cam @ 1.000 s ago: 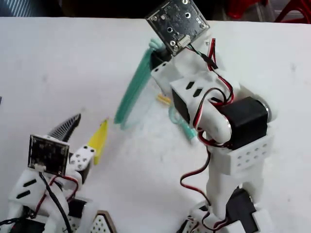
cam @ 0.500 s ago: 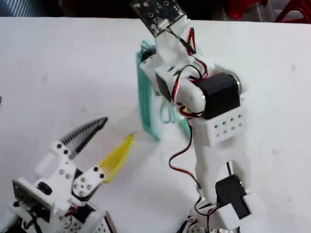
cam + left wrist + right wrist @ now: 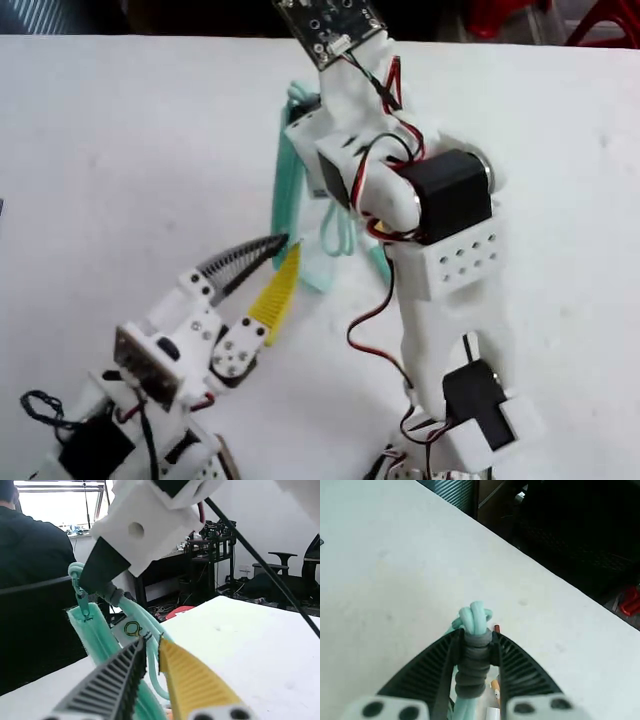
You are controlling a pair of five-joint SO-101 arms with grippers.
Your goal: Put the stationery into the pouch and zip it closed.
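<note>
Right arm is hanging the pouch (image 3: 281,190) upright over the table (image 3: 120,130), edge-on to the high camera. Right gripper (image 3: 475,637) is clamping the pouch's cord loop (image 3: 476,616), jaws tight on it. Left gripper (image 3: 152,642) is sitting at the pouch's lower edge, jaws nearly together with a slim gap; can't tell if they're touching fabric. Zipper pull (image 3: 82,602) is dangling near the top end. Stationery (image 3: 494,685) is lying on the table beneath the right gripper. Reading this as the pouch-opening step. Next, left needs a grip on the pull or one lip.
</note>
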